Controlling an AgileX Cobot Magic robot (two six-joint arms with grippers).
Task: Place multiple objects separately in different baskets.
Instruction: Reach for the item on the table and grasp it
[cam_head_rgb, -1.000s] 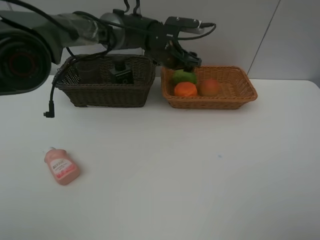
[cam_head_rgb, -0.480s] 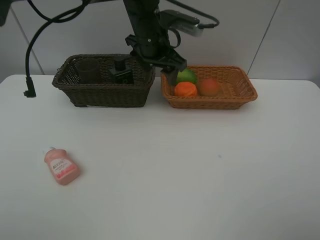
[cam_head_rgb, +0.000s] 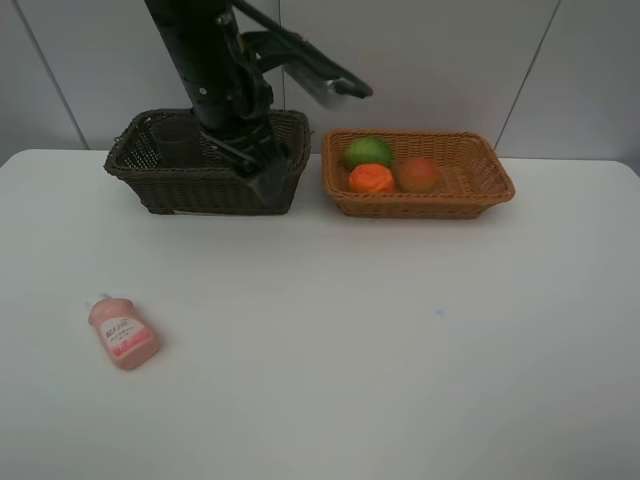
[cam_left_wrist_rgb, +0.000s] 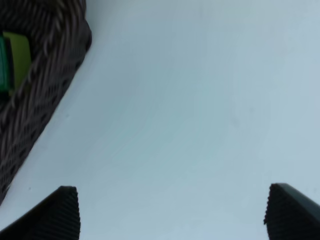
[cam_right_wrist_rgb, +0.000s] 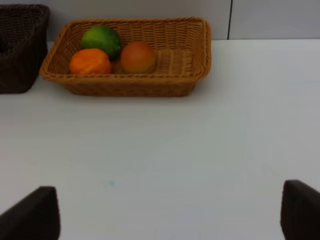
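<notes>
At about eight o'clock on the white table (cam_head_rgb: 400, 350) lies the small pink soap bottle (cam_head_rgb: 123, 334), on its side and well apart from everything else; it is the one object not yet in a basket. Up at eleven o'clock stands the dark brown basket (cam_head_rgb: 160, 185), with the dark cup (cam_head_rgb: 176, 140) inside it and the left arm hanging over its right end. The left gripper (cam_left_wrist_rgb: 172, 212) is spread wide and empty above bare table just beside the basket wall; a strip of green bottle label (cam_left_wrist_rgb: 15, 60) shows through the weave. At one o'clock the orange-tan basket (cam_head_rgb: 480, 190) holds the lime (cam_head_rgb: 368, 152), tangerine (cam_head_rgb: 371, 178) and peach (cam_head_rgb: 419, 174). The right gripper (cam_right_wrist_rgb: 170, 210) is likewise spread and holds nothing.

The risk seems to be the soap bottle itself: lying flat and rounded, it could slide or roll away if the jaws close off-centre, and a low swing by the arm could clip the dark basket's rim.
</notes>
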